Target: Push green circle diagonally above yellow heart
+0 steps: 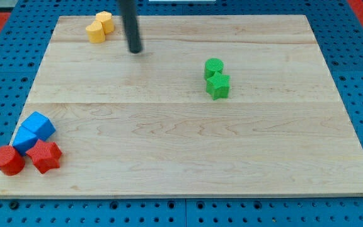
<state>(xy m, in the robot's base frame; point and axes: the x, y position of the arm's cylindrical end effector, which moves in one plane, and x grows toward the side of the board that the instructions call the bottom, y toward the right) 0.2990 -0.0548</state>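
The green circle (213, 67) lies right of the board's middle, touching a green star (218, 86) just below it. Two yellow blocks sit together at the view's top left: one (104, 21) above and one (95, 31) below-left; I cannot tell which is the heart. My tip (135, 50) rests on the board a little right of and below the yellow pair, well left of the green circle, touching no block.
At the view's bottom left corner is a cluster: a blue cube, a blue triangle, a red circle (7, 159) and a red star (45, 156). The wooden board (181, 145) lies on a blue pegboard.
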